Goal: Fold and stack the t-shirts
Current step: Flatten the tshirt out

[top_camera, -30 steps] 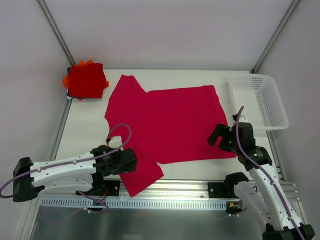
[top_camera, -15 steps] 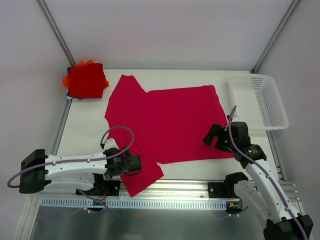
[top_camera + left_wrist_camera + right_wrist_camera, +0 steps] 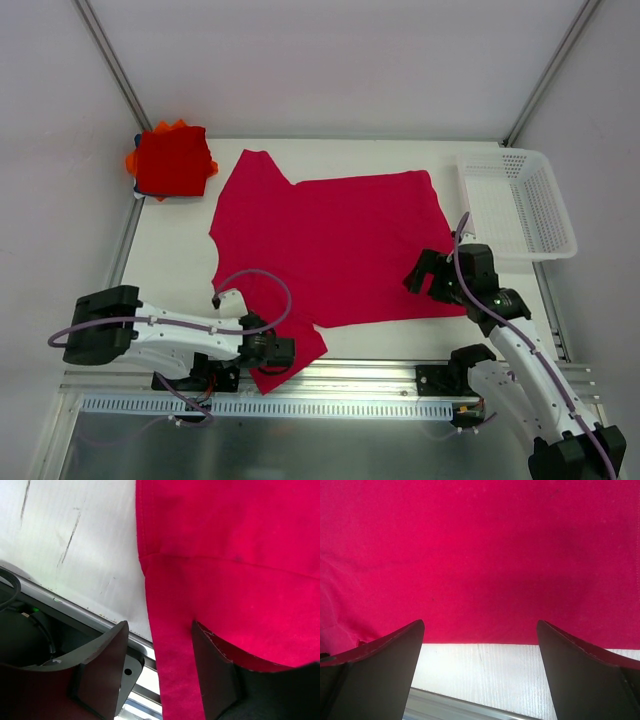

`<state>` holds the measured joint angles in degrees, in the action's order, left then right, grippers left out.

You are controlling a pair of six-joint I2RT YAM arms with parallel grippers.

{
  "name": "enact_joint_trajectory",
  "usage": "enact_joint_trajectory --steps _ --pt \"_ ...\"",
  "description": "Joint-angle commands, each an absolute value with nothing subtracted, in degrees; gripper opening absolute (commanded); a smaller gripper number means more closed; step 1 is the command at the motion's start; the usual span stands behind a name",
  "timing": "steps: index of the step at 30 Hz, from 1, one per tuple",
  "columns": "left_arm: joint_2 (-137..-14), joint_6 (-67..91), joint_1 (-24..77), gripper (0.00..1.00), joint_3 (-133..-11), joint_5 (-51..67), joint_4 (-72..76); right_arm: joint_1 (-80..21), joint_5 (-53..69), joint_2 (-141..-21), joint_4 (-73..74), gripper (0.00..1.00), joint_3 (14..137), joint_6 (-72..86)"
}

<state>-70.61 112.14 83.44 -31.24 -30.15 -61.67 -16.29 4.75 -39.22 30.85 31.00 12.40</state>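
Note:
A crimson-pink t-shirt lies spread flat across the table, one sleeve reaching the front edge. My left gripper is low at that sleeve. In the left wrist view the sleeve's edge runs between the partly narrowed jaws, which stand apart and do not pinch it. My right gripper hovers wide open over the shirt's near hem at the right; nothing is between its fingers. Folded t-shirts, red on top with orange and blue edges, are stacked at the far left corner.
A white perforated basket stands at the right edge of the table. The metal front rail runs just below the sleeve and the left gripper. Bare white table shows left of the shirt.
My left gripper came down lower at the sleeve, and its jaws narrowed. My right gripper shifted slightly left toward the hem, still wide open.

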Motion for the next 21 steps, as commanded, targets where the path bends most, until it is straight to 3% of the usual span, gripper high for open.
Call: enact_joint_trajectory --steps 1,7,12,16,21 --pt "-74.9 124.5 86.6 0.53 -33.6 -28.5 -63.7 -16.8 4.5 -39.8 29.4 0.99 30.4 12.6" --pt "-77.7 128.4 91.1 0.44 -34.4 -28.1 -63.4 -17.2 3.5 -40.0 29.7 0.99 30.3 12.6" --pt "-76.6 130.7 92.7 0.30 -31.8 -27.5 -61.5 -17.4 2.7 -40.0 30.1 0.99 30.3 12.8" --pt "-76.6 131.0 93.1 0.11 -30.4 -27.2 -60.5 -17.7 1.7 -39.6 31.3 1.00 31.0 13.0" --pt "-76.4 130.6 93.1 0.00 -29.9 -27.7 -59.9 -18.1 -4.6 -37.8 36.5 0.99 33.2 13.8"
